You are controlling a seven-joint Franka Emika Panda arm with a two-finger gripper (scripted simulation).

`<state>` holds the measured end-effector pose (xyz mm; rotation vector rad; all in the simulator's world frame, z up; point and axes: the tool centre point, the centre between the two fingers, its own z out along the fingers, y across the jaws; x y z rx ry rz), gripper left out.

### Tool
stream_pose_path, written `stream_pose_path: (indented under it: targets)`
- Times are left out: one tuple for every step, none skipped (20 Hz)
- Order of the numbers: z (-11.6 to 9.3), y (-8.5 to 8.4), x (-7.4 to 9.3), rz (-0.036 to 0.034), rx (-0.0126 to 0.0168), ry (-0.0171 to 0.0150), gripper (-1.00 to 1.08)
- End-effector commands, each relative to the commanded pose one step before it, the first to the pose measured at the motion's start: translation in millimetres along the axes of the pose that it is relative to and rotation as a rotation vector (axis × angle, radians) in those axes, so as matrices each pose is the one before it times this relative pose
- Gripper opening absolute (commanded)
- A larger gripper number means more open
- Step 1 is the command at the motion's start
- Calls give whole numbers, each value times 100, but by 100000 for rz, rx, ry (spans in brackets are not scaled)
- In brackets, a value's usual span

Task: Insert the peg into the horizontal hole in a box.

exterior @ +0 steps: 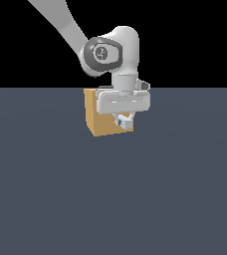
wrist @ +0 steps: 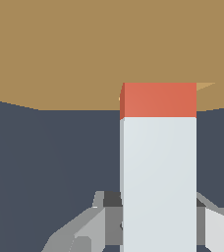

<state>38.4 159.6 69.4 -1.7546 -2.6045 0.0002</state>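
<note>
So, quick rundown, label style:

Peg: pale grey-white bar with an orange-red end, peg (wrist: 158, 162) running straight out from the tool toward the box. In the exterior view just a small pale end peeking out under the hand, peg (exterior: 125, 120).

Tool: tool (wrist: 155, 216) closed on the pale half of the peg, dark pads pressed against both sides. Same story outside, tool (exterior: 123, 118) hanging below the white hand, clamped on the bar.

Box: tan cube, box (exterior: 99, 117) sitting on the dark surface (exterior: 110, 199), right behind the tool in the exterior view. Fills the far part of the wrist view, box (wrist: 60, 49).

Hole: can't really make out the opening itself, only a brighter sliver beside the orange tip where it meets the box face. Looks like the hole (wrist: 206, 86), probably.

Key relation: peg's long axis pointing dead at the box face, orange end leading and at or just into the face. How deep, can't say from these shots.

Arm pose: reaching in from the exterior view's upper left, wrist bent down, hand low and close to the surface, peg held level.

Next bit, best guess: push straight along the peg's axis, no twisting. Any sideways offset and probably jams on the hole's edge.
</note>
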Motion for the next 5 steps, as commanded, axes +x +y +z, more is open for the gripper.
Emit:
stream_pose_path:
  targets:
    - [-96, 58, 978, 237, -183, -91, -100]
    - [0, 32, 214, 0, 0, 0, -100]
    - [0, 41, 120, 0, 0, 0, -100]
    - [0, 41, 30, 0, 0, 0, -100]
    - [0, 14, -3, 0, 0, 0, -100]
